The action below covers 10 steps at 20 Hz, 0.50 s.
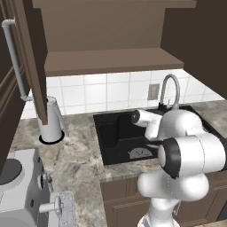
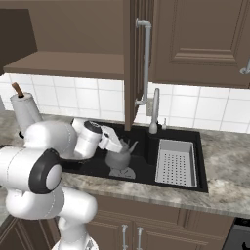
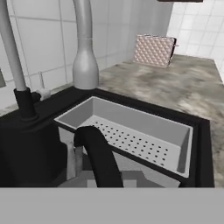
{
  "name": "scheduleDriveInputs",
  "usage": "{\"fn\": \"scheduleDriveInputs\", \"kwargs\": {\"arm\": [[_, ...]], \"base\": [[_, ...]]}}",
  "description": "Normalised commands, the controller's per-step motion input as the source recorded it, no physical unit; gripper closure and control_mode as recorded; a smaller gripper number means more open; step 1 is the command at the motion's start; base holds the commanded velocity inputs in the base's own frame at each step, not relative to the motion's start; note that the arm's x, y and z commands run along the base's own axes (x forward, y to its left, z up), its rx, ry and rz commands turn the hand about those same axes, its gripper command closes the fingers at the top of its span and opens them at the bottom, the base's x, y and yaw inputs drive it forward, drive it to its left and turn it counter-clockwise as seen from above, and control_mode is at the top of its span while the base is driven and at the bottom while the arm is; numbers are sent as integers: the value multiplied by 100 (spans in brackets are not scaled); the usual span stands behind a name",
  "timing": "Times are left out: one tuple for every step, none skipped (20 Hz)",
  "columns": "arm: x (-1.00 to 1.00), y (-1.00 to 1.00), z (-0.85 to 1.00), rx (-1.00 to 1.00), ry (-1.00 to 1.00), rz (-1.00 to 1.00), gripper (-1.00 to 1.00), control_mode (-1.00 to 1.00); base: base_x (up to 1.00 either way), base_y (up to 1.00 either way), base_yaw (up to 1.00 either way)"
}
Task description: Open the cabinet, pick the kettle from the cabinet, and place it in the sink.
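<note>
1 kettle (image 2: 118, 157) in 1 sink (image 2: 146, 181), hand (image 2: 122, 146) clamped on it.

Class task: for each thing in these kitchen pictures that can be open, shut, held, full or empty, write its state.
Cabinet: doors open, shelf bare.
Kettle: upright, low in the sink, held by its handle.
Gripper: shut on the kettle's handle.
Sink: holds the kettle and a tray.
Tray: empty.
Lower cupboards: shut.
</note>
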Motion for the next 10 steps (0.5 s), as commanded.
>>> {"fn": "scheduleDriveInputs", "kwargs": {"arm": [[23,-10,-14,7,0,5,100,-100],[22,-9,-15,6,0,3,100,-100],[24,-9,-13,5,0,0,100,-100],[23,-5,-15,5,0,0,100,-100],[20,-3,-15,4,0,0,100,-100],[20,-1,-15,4,0,0,100,-100],[18,0,-17,5,0,0,100,-100],[16,-2,-16,7,0,0,100,-100],[16,-6,-15,8,0,0,100,-100],[14,-7,-12,7,0,0,100,-100]], "base": [[0,0,0],[0,0,0],[0,0,0],[0,0,0],[0,0,0],[0,0,0],[0,0,0],[0,0,0],[0,0,0],[0,0,0]]}}
